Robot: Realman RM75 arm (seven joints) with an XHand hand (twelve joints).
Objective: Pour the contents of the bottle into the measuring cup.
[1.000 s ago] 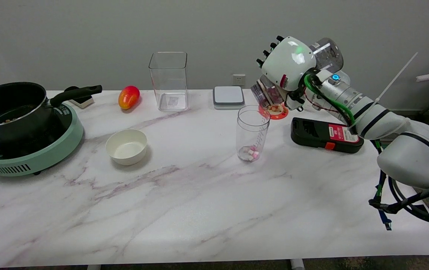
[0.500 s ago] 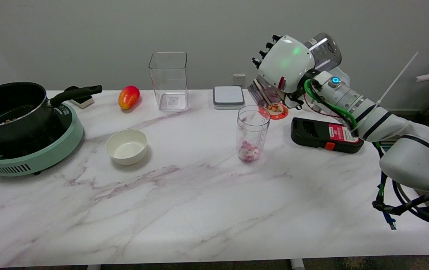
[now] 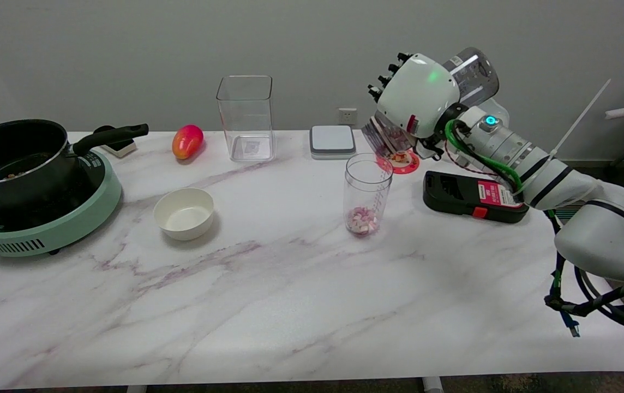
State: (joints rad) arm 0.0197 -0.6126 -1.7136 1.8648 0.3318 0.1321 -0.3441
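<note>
Clear bottle [image 3: 467, 68] tilted in hand [image 3: 418, 95]

Clear bottle [image 3: 470, 68] tilted mouth-down over upright measuring cup [image 3: 366, 194] — pink-white bits inside.

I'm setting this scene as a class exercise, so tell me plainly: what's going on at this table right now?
The right robot hand holds a clear bottle tipped steeply, its mouth down over the open measuring cup on the marble table. A small heap of pink and white pieces lies at the cup's bottom. Whether any remain in the bottle cannot be told. The white bowl and the pot sit apart, untouched.
</note>
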